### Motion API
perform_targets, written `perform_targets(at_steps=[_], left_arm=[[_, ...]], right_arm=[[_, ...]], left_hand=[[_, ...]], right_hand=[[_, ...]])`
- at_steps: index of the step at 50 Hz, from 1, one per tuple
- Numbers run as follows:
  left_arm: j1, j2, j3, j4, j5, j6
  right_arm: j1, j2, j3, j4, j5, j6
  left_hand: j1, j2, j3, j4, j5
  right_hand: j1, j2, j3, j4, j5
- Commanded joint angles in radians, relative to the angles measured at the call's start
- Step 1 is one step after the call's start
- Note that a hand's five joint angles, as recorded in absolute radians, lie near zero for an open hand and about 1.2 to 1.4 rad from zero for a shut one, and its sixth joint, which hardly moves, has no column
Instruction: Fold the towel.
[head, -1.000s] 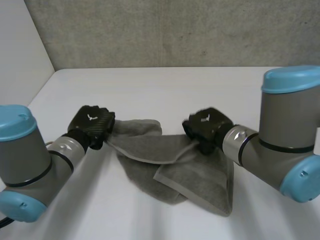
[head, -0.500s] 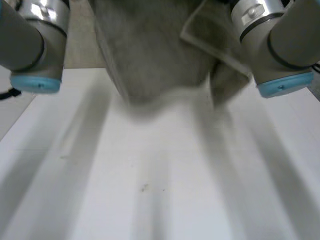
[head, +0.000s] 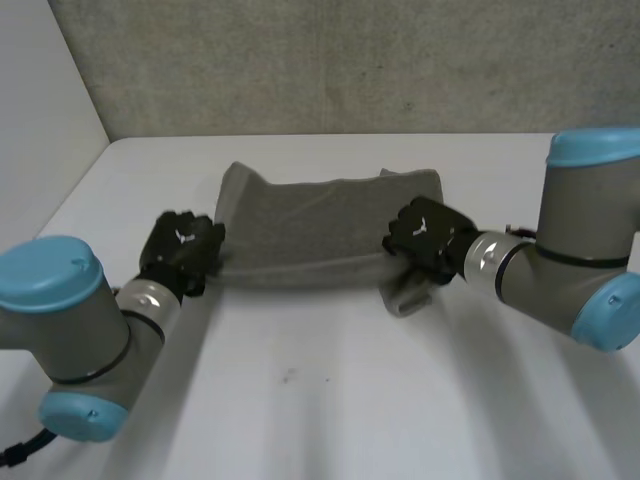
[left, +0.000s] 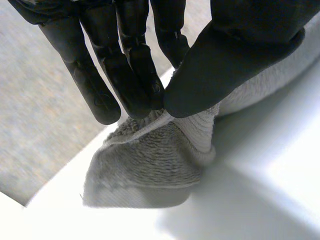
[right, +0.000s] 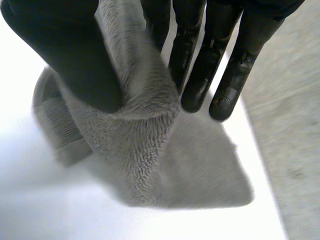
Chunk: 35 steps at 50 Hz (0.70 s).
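You have the towel spread mid-frame on the bench; your left hand and right hand each pinch a lower corner, likely so that edge can fold over.

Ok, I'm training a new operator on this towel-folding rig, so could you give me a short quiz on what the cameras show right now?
1. True or false: the left hand pinches the towel between its thumb and fingers.
2. Where does the right hand grip the towel? A: at the end nearest the right arm. B: in the middle. C: nowhere, it hovers open.
3. Fill in: between the two hands the towel lies spread out on the white ____.

Key: 1 true; 2 A; 3 table.
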<state>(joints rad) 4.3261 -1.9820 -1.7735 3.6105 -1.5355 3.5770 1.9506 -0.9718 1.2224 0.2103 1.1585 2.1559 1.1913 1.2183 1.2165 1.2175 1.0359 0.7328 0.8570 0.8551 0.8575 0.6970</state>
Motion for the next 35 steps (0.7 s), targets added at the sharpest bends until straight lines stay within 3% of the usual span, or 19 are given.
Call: perform_targets(at_steps=[1,11,21,30,35], left_arm=[[0.000,0.002,-0.012,-0.001,0.000,-0.003],[0.000,0.054,-0.012,-0.003,-0.002,-0.007],[0.047,0.103,-0.007,-0.006,-0.003,-0.007],[0.041,0.118,-0.023,-0.010,-0.003,-0.009],[0.035,0.120,-0.037,-0.010,-0.003,-0.009]], right_arm=[[0.010,0.021,0.025,-0.020,0.056,0.168],[-0.018,-0.174,0.257,-0.172,0.082,0.697],[-0.062,-0.278,0.436,-0.221,0.139,0.970],[-0.048,-0.255,0.439,-0.295,0.170,1.125],[-0.026,-0.142,0.382,-0.321,0.211,1.237]], left_hand=[[0.205,0.178,0.180,0.179,0.186],[0.205,0.178,0.180,0.179,0.186],[0.205,0.178,0.180,0.179,0.186],[0.205,0.178,0.180,0.179,0.186],[0.205,0.178,0.180,0.179,0.186]], right_hand=[[-0.178,-0.302,-0.300,-0.303,-0.317],[-0.424,-0.549,-0.547,-0.549,-0.563],[-0.489,-0.613,-0.612,-0.614,-0.628],[-0.489,-0.613,-0.612,-0.614,-0.628],[-0.486,-0.611,-0.609,-0.611,-0.625]])
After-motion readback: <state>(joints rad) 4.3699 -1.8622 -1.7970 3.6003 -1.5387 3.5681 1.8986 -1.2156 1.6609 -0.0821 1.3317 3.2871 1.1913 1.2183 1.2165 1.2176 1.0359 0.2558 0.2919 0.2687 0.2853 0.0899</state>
